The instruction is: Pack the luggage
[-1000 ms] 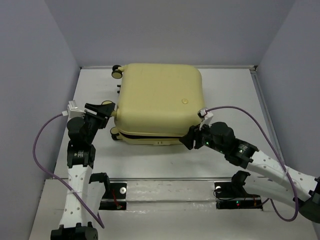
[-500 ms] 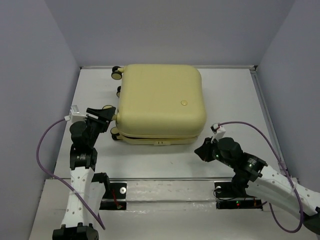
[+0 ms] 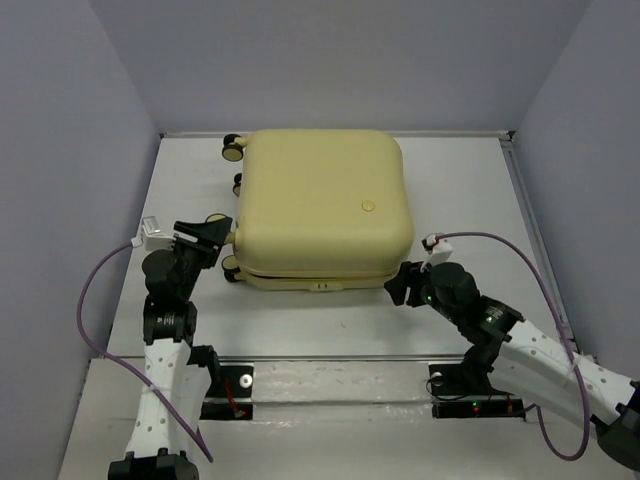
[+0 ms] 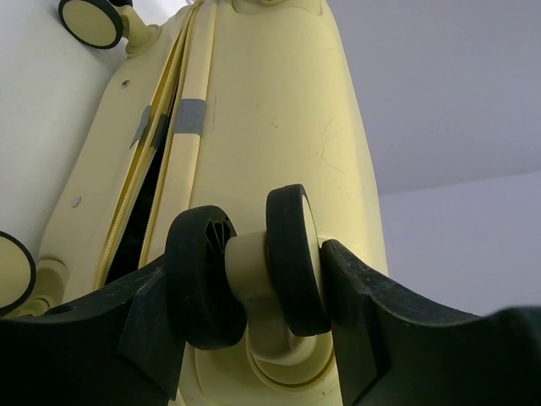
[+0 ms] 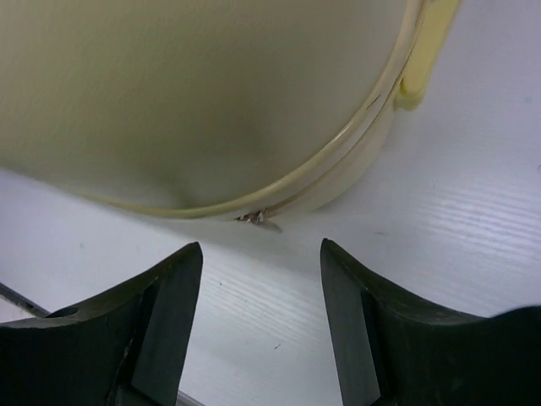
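The luggage (image 3: 320,210) is a pale yellow hard-shell suitcase lying flat with its lid down. My left gripper (image 3: 212,232) is at its near left corner, shut on a cream-and-black caster wheel (image 4: 286,254), one finger on each side of the double wheel. In the left wrist view the shell (image 4: 270,101) shows a narrow dark gap (image 4: 145,222) along the seam. My right gripper (image 3: 397,285) is open and empty at the near right corner. In the right wrist view its fingertips (image 5: 188,258) sit just short of the seam, where a small zipper pull (image 5: 258,218) shows.
Other caster wheels stick out on the suitcase's left side (image 3: 232,146) (image 4: 89,20). A yellow tab (image 5: 427,51) juts from the shell at the right. Grey walls enclose the white table (image 3: 470,190). A metal rail (image 3: 340,362) runs along the near edge.
The lid's front gap has narrowed. My right gripper drew back from the front right corner, then came in again toward it. My left gripper shifted slightly, still on the wheel.
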`<state>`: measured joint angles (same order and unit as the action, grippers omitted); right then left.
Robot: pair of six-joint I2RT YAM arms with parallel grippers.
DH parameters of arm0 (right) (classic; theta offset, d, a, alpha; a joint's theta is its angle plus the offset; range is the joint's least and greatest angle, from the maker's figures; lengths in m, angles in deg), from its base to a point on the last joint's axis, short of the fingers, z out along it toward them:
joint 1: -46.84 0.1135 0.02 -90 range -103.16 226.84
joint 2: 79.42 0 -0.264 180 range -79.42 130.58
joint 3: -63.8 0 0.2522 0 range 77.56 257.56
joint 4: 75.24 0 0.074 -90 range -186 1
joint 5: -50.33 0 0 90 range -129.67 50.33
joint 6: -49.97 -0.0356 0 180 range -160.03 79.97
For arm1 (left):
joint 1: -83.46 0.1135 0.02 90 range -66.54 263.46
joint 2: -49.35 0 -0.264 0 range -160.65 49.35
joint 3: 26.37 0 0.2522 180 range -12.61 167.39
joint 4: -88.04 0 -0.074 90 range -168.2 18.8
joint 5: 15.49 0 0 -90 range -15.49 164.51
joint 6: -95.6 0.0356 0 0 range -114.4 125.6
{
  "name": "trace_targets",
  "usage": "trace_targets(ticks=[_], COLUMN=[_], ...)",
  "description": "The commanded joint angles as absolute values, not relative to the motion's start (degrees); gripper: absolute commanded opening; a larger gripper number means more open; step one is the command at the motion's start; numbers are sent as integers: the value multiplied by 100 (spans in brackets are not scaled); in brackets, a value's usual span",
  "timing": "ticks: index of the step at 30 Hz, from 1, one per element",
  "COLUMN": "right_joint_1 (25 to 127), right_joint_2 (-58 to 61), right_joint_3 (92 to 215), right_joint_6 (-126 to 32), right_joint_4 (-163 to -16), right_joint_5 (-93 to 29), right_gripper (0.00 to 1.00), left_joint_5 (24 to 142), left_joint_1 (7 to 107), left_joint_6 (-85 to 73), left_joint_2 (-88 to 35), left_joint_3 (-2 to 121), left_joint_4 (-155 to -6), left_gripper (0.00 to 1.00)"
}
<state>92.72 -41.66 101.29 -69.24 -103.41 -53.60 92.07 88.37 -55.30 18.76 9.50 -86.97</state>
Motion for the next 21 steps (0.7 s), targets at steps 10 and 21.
trace_targets(ticks=[10,21], right_joint_1=[8059,8059], right_joint_2=[-3626,-3442], right_joint_3=[9928,9725], right_joint_6=[-6174,-6375], right_joint_4=[-8277,-7757], right_joint_5=[-3678,-3079], right_gripper=[45,33], left_joint_5=[9753,9824], left_joint_1=[8751,8751], left_joint_6=[-4344,-4449], left_joint_2=[1973,2123], left_joint_3=[743,339], left_joint_4=[-9006,-9112], left_gripper=[6,6])
